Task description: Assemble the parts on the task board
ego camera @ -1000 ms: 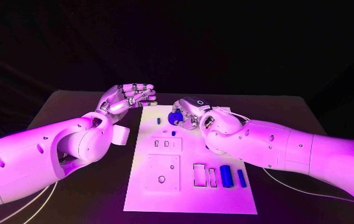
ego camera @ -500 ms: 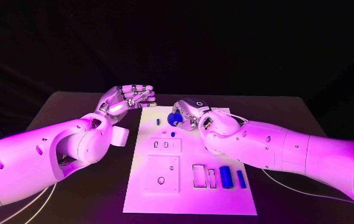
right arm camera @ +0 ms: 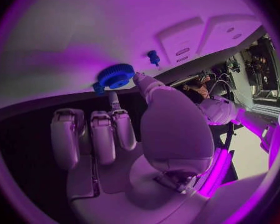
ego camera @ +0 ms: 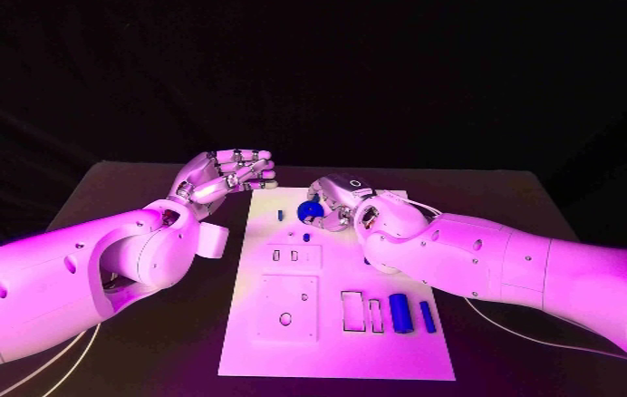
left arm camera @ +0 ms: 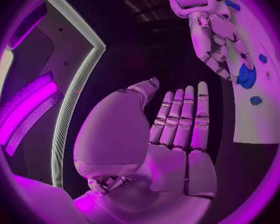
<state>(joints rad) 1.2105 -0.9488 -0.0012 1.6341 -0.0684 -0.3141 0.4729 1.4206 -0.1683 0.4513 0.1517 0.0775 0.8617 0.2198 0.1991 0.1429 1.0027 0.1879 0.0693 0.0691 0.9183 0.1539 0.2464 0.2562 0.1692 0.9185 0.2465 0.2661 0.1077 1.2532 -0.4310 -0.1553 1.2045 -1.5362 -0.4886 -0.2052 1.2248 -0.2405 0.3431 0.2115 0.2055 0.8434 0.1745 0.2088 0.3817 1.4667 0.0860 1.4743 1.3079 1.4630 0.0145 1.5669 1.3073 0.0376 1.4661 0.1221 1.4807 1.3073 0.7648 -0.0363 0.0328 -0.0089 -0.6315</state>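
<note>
At the far end of the white board [ego camera: 337,343], near its back edge, the right hand [ego camera: 337,203] is curled over a blue gear [ego camera: 311,209]. In the right wrist view the gear [right arm camera: 116,75] sits at the tips of the thumb and a finger, touching them and lying on or just above the board [right arm camera: 102,30]; whether it is actually pinched I cannot tell. A small blue peg [ego camera: 307,237] stands just nearer on the board, close beside the gear.

The left hand [ego camera: 226,172] hangs off the board's left edge, above the dark table [ego camera: 144,188]. Its fingers [left arm camera: 184,117] are straight and side by side, the thumb apart, with nothing in it.

Between the two hands is an open gap over the board's far left corner. Near the front right of the board lie two blue bars [ego camera: 401,313], side by side next to narrow slots. The middle holds raised plates [ego camera: 287,306] with holes, with bare board around them.
</note>
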